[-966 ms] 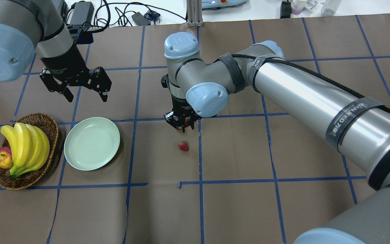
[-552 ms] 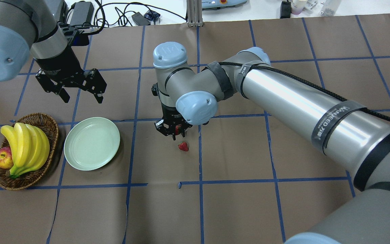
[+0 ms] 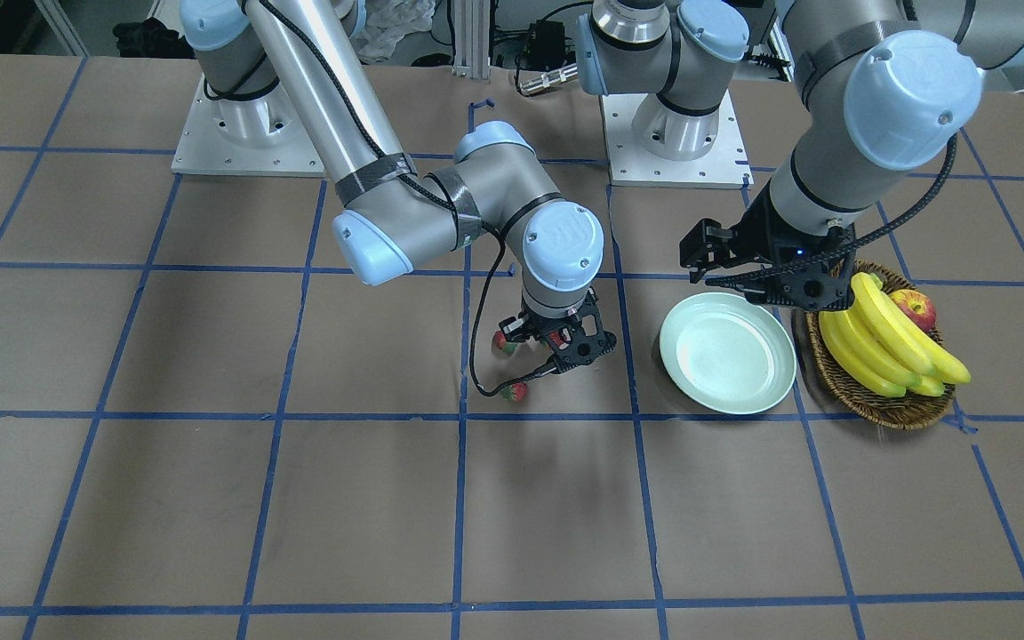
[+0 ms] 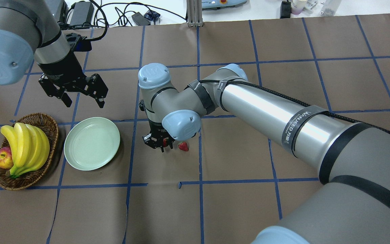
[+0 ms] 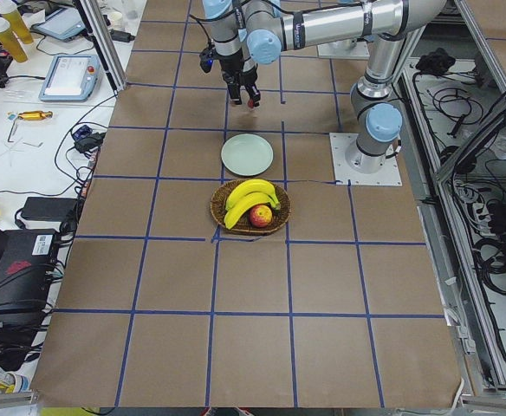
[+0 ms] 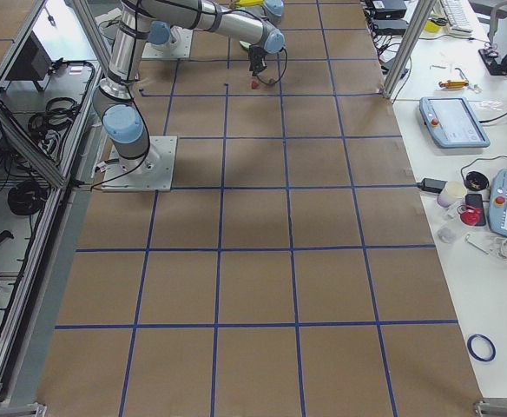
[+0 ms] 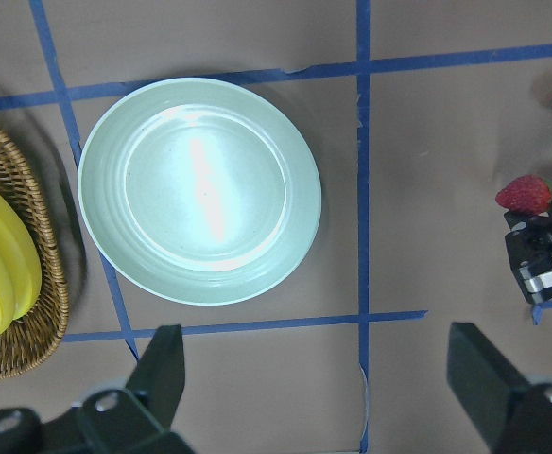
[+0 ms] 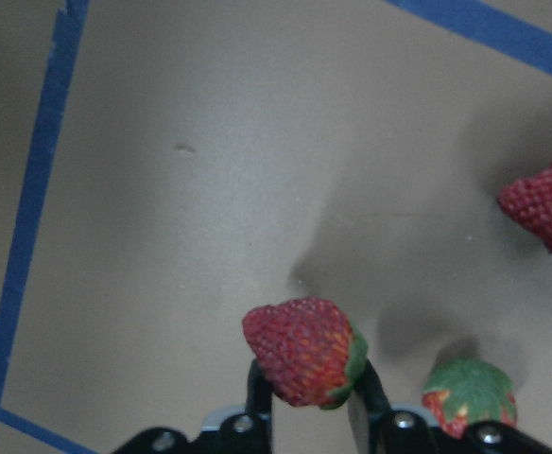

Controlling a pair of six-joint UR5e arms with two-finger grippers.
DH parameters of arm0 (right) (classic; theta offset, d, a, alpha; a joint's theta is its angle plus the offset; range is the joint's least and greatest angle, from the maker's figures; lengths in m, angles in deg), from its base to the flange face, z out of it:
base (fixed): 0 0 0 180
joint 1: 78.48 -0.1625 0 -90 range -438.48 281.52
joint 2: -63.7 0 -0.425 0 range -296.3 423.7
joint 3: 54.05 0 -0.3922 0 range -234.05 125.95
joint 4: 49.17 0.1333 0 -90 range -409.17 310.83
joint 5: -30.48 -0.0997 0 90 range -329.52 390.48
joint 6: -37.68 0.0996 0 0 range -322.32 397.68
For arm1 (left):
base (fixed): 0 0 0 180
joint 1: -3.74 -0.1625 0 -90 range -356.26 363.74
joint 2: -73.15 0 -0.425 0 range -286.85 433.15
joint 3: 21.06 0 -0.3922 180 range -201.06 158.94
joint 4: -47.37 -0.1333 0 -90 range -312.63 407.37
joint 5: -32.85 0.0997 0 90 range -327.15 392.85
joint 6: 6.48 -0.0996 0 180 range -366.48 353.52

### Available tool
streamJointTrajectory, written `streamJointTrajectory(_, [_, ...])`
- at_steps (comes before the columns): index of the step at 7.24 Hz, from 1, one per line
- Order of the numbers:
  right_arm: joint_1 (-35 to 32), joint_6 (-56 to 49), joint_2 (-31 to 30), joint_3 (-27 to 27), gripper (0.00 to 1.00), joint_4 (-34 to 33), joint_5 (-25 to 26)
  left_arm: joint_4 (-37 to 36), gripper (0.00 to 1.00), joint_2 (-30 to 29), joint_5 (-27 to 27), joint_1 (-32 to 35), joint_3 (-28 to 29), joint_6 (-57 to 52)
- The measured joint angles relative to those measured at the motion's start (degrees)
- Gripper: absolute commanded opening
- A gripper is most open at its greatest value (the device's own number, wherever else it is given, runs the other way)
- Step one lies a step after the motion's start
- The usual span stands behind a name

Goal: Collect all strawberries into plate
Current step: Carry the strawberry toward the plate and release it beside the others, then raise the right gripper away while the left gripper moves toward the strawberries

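My right gripper (image 4: 159,143) is shut on a strawberry (image 4: 165,142) and holds it just above the table, right of the plate (image 4: 91,143). The right wrist view shows this strawberry (image 8: 300,350) pinched between the fingertips. A second strawberry (image 4: 182,146) lies on the table just right of the gripper. The front view shows two strawberries on the table, one (image 3: 502,341) beside the gripper (image 3: 565,342) and one (image 3: 515,391) nearer the camera. The mint-green plate (image 3: 728,353) holds nothing. My left gripper (image 4: 80,95) is open and empty, hovering behind the plate.
A brown wicker basket (image 4: 51,122) with bananas (image 4: 25,145) and an apple (image 4: 2,158) stands left of the plate. Blue tape lines cross the brown table cover. Cables and devices lie along the far edge.
My right arm has moved left toward the plate with the strawberry in its gripper, passing the strawberry on the table. My left gripper shifted only slightly and stayed open.
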Motion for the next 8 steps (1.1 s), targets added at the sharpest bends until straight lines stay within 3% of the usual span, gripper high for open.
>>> streamJointTrajectory(1, [-0.13, 0.06, 0.25, 0.00, 0.41, -0.23, -0.61, -0.01, 1.00, 0.01, 0.03, 0.00, -0.08, -0.01])
streamJointTrajectory(2, [-0.16, 0.09, 0.32, 0.00, 0.91, -0.35, -1.10, -0.01, 1.00, 0.01, 0.04, 0.00, -0.10, -0.03])
streamJointTrajectory(3, [-0.18, 0.14, 0.22, -0.03, 1.00, -0.39, -1.29, -0.04, 1.00, -0.01, 0.03, 0.00, -0.12, -0.07])
streamJointTrajectory(8, [0.14, 1.21, -2.59, -0.83, 1.00, 0.95, -0.42, -0.10, 1.00, -0.07, 0.02, 0.01, -0.08, -0.05])
